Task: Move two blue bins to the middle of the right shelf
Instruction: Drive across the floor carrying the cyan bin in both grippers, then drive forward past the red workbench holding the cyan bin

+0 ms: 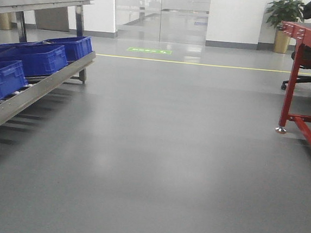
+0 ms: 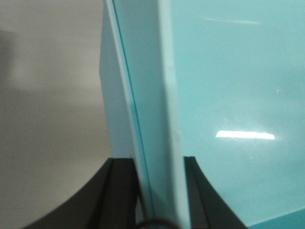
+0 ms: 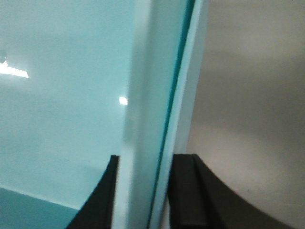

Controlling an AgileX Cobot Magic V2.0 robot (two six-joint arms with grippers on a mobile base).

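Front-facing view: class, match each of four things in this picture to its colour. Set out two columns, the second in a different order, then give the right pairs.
Things:
1. shelf bins
2. table frame
3. floor line
4. floor sign

Colours:
A. yellow
B. green
C. blue
D. red

Pairs: 1-C; 2-D; 3-A; 4-B
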